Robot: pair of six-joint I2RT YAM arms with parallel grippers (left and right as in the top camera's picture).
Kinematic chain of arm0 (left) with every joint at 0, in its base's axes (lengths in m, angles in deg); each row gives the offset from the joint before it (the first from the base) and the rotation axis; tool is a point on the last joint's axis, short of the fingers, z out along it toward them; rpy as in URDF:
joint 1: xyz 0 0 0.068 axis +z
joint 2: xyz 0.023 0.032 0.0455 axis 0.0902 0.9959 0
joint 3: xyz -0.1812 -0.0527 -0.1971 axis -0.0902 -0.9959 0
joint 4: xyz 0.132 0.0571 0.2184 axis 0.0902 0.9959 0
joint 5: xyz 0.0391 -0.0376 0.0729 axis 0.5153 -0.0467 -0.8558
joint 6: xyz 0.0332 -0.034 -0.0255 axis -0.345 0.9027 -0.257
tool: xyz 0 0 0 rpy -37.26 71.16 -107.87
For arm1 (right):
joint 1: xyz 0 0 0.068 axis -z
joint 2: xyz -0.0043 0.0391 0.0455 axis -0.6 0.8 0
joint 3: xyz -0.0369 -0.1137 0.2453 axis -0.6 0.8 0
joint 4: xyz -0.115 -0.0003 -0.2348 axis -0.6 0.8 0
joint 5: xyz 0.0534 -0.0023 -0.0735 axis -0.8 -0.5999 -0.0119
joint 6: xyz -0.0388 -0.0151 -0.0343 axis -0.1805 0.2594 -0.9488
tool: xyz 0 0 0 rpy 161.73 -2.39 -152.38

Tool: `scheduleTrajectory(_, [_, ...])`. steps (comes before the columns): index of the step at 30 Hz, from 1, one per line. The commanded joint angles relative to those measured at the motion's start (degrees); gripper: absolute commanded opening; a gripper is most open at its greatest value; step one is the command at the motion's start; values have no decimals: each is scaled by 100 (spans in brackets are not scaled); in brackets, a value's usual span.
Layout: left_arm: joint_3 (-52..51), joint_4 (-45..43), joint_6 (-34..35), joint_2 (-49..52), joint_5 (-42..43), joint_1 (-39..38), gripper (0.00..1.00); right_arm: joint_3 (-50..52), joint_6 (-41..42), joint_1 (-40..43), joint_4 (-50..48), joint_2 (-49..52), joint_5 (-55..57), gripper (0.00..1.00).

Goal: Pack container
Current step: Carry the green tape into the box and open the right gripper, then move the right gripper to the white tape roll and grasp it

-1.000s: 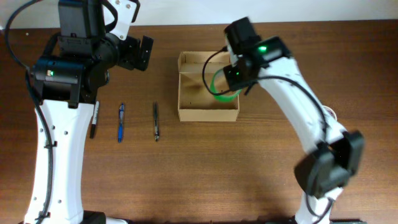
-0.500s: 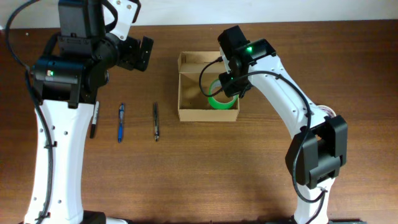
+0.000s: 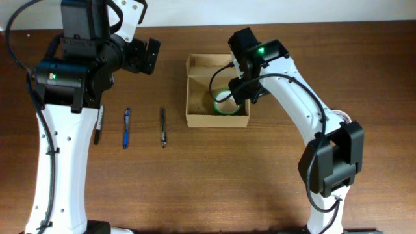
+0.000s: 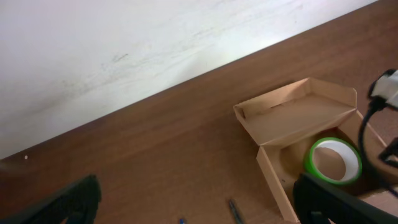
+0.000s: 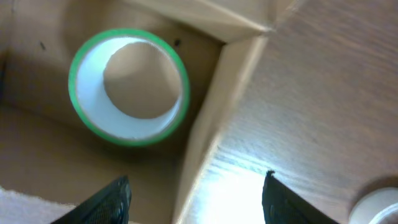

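On the left, we see the left pincer (image 4: 196, 180) hanging above the dark, grained wooden counter (image 3: 214, 175), its two black fingers spread wide with nothing between them. From overhead, three slim things lie in a row on the wood, each apart from the next: a black marker (image 3: 99, 127), a blue pen (image 3: 126, 128) and a black pen (image 3: 163, 127).

To their right sits the container (image 3: 218, 121), a rectangular box of matte tan cardboard with plain walls. It is open, and its flap lid (image 3: 208, 63) is folded back toward the far edge. In its right half, near the right wall, the green tape roll (image 5: 129, 87) lies flat. It is a ring, green outside and white inside, and the cardboard floor shows through its hole.

The right arm's wrist (image 3: 250, 55) reaches over that side and hides part of the roll from above. The right pincer (image 5: 194, 180) is spread wide over the box's right wall, holding nothing.

Farther right, the rounded edge of a white tape roll (image 5: 378, 208) shows on the counter.
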Motion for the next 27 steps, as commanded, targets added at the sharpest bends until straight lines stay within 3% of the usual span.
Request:
scheduleTrajectory(1, [96,-9,-70,9,-20,-13,99,-1248,238,35,286,-435,688,66])
scheduleTrajectory(6, [96,-7,-70,9,-20,-13,99,-3156,555,649,1080,-577,883,73])
scheduleTrajectory(10, [85,-9,-72,9,-20,-13,99,-3475,973,1679,1856,-575,881,77])
scheduleTrajectory(15, [70,-11,-111,9,-20,-13,99,-2953,1255,3016,2490,-529,743,96])
scheduleTrajectory(21, [70,0,-111,9,-20,-13,99,-1635,1309,4334,2441,-527,-205,97])
scheduleTrajectory(27, [70,26,-138,24,-20,-13,99,63,986,4610,2457,-529,15,98])
